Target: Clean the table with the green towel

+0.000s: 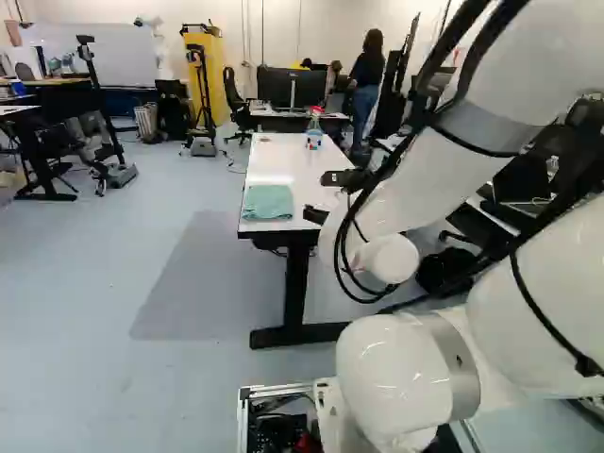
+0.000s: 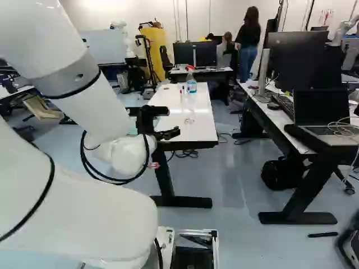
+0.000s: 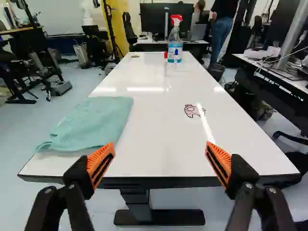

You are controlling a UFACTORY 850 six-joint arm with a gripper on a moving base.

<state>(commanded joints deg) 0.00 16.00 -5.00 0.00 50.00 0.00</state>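
"Where's the green towel (image 3: 94,120)?"

"On the surface (image 3: 159,154), by a near corner."

"And the fingers (image 3: 100,162)?"

"Spread, empty. They should centre over it, lower gently and pinch a good fold before wiping towards the red drawing (image 3: 192,110)."

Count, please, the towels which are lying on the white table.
1: the green towel lies by a near corner of the white table, ahead of the open gripper, off to one side.
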